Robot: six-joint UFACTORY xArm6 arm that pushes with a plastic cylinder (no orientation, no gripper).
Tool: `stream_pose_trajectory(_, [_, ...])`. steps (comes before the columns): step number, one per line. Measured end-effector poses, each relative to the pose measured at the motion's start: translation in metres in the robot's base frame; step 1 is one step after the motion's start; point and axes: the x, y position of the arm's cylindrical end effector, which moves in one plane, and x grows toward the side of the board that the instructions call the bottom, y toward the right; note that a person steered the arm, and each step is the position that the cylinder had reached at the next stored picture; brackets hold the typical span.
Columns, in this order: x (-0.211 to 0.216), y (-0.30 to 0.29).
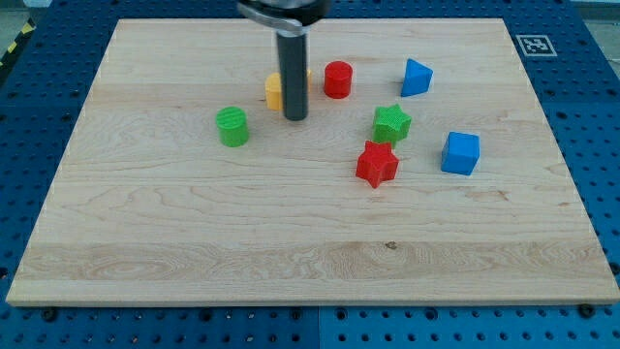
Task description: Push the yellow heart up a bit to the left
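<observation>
The yellow heart [274,91] lies near the top middle of the wooden board [194,223], mostly hidden behind my dark rod. My tip [295,118] rests on the board just below and to the right of the yellow heart, touching or nearly touching it. A red cylinder [337,79] stands to the right of the heart. A green cylinder [232,127] stands below and to the left of it.
A blue triangular block [417,78] sits at the upper right. A green star [391,123] and a red star [377,164] lie right of centre, and a blue cube [461,153] lies further right. A marker tag [533,44] is at the board's top right corner.
</observation>
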Motion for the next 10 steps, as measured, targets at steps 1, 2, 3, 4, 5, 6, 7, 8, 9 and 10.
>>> stream_pose_trajectory(1, [-0.014,0.009])
stream_pose_trajectory(2, [-0.014,0.008])
stream_pose_trajectory(3, [-0.014,-0.012])
stream_pose_trajectory(4, [-0.014,-0.034])
stream_pose_trajectory(5, [-0.014,-0.043])
stream_pose_trajectory(6, [-0.014,-0.044])
stream_pose_trajectory(7, [-0.022,-0.044])
stream_pose_trajectory(8, [-0.028,-0.044])
stream_pose_trajectory(9, [-0.028,-0.045])
stream_pose_trajectory(10, [-0.028,-0.058])
